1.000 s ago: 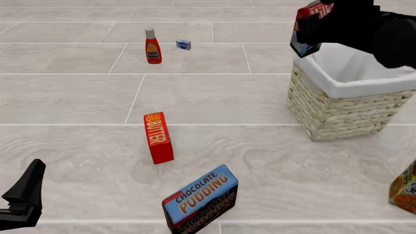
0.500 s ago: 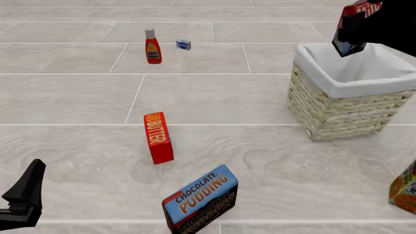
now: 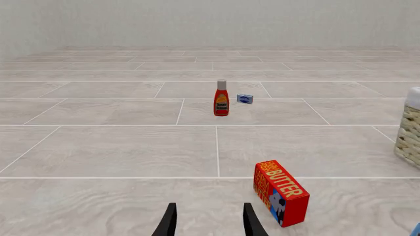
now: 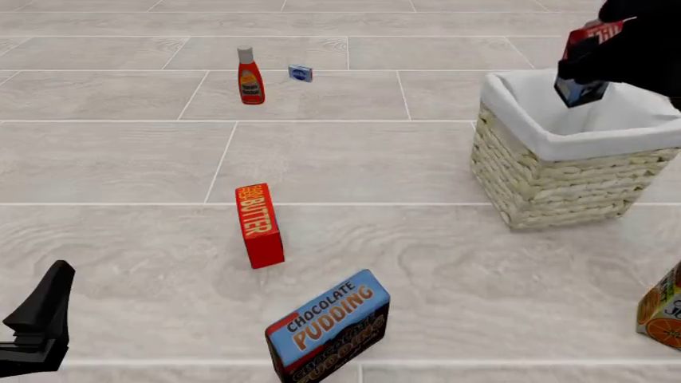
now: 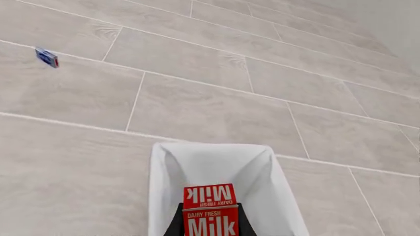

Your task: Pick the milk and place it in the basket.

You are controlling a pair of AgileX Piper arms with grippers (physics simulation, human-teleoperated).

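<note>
right gripper [image 4: 596,60] | carries milk [image 4: 583,62] from basket's [image 4: 553,171] left rim to over its opening | lower now

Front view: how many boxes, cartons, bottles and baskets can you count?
Boxes: 3 (butter, chocolate pudding, small blue box)
Cartons: 2 (milk, orange juice)
Bottles: 1 (red bottle)
Baskets: 1 (basket)
Total: 7
</note>
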